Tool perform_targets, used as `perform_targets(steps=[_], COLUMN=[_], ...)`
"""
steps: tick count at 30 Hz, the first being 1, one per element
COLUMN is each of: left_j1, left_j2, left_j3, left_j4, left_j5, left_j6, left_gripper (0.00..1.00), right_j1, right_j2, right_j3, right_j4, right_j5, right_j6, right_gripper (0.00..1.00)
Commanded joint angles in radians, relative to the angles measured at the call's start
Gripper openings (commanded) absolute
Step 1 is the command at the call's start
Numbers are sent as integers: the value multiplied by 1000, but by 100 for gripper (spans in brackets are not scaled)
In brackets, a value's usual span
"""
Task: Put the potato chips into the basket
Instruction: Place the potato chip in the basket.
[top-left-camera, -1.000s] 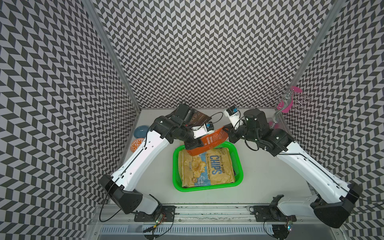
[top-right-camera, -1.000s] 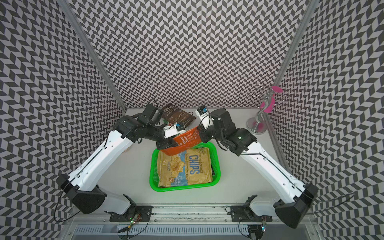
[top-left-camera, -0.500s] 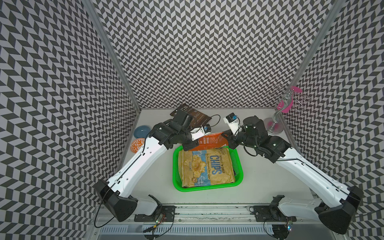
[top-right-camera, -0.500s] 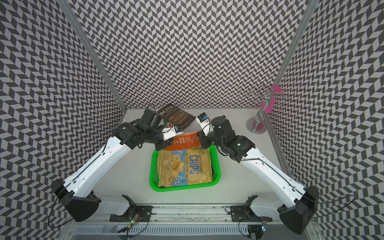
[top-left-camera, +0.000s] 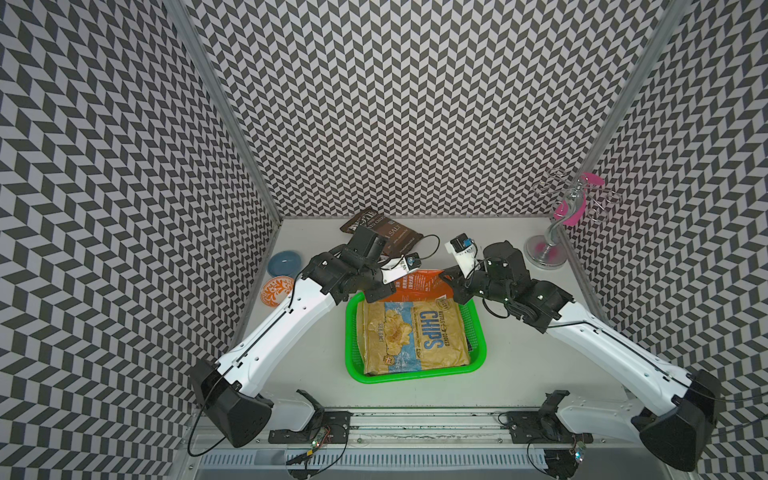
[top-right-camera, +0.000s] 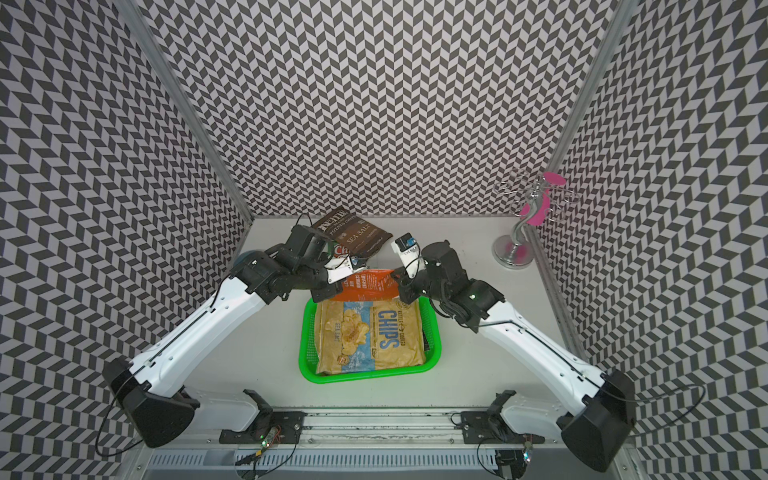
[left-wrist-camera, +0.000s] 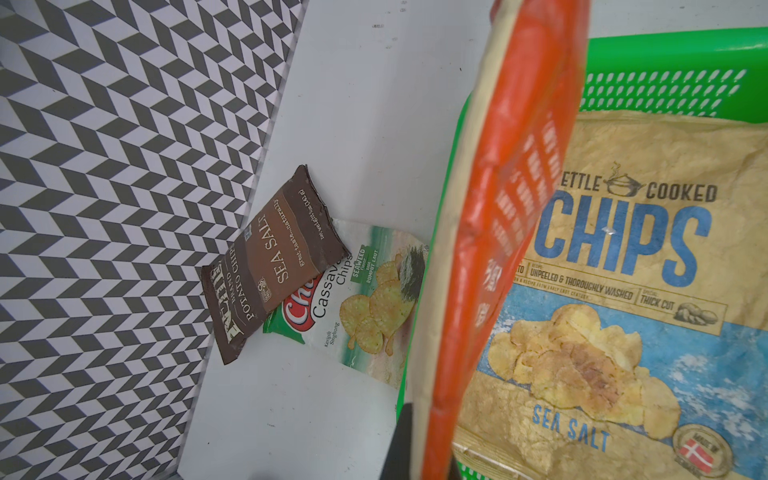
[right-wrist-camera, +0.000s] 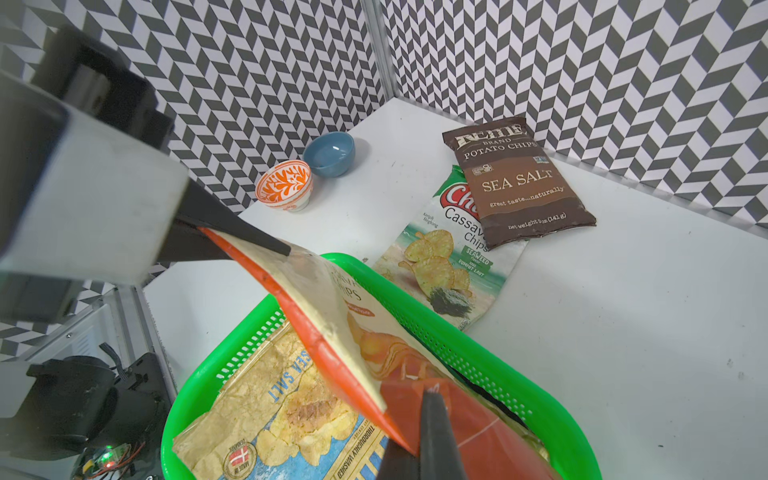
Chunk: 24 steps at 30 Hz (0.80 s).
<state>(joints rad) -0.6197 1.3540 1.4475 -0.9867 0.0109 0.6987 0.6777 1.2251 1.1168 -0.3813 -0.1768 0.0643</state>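
Observation:
An orange-cream potato chips bag (top-left-camera: 415, 284) (top-right-camera: 368, 284) hangs over the far edge of the green basket (top-left-camera: 415, 376) (top-right-camera: 305, 332). My left gripper (top-left-camera: 374, 293) (left-wrist-camera: 428, 440) is shut on one end of it and my right gripper (top-left-camera: 451, 286) (right-wrist-camera: 419, 440) is shut on the other end. A tan "CHIPS" bag (top-left-camera: 411, 332) (left-wrist-camera: 623, 291) lies flat in the basket. At the back of the table a brown "SEA SALT" bag (top-left-camera: 399, 237) (right-wrist-camera: 519, 187) lies partly on a green-white bag (left-wrist-camera: 374, 307) (right-wrist-camera: 444, 257).
A blue bowl (top-left-camera: 284, 262) and an orange-patterned bowl (top-left-camera: 276, 291) stand by the left wall. A chrome and pink stand (top-left-camera: 557, 232) is in the back right corner. Patterned walls close in three sides.
The orange-cream bag has come down from a tilted, higher hold to level over the basket's far edge. Both arms lowered with it, and the left jaws closed on its end.

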Motion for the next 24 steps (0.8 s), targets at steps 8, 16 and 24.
perform_targets(steps=[8, 16, 24], left_j1=[3, 3, 2], left_j2=[-65, -88, -89], left_j3=[-108, -149, -150], left_j4=[23, 10, -90], left_j5=[-40, -2, 108], left_j6=[12, 27, 43], left_gripper=[0, 8, 46], right_j1=[3, 5, 5], right_j2=[-14, -70, -97], right_j3=[-92, -180, -207], right_j4=[145, 132, 70], right_j5=[-51, -84, -155], right_j6=[11, 44, 67], right_gripper=[0, 0, 1])
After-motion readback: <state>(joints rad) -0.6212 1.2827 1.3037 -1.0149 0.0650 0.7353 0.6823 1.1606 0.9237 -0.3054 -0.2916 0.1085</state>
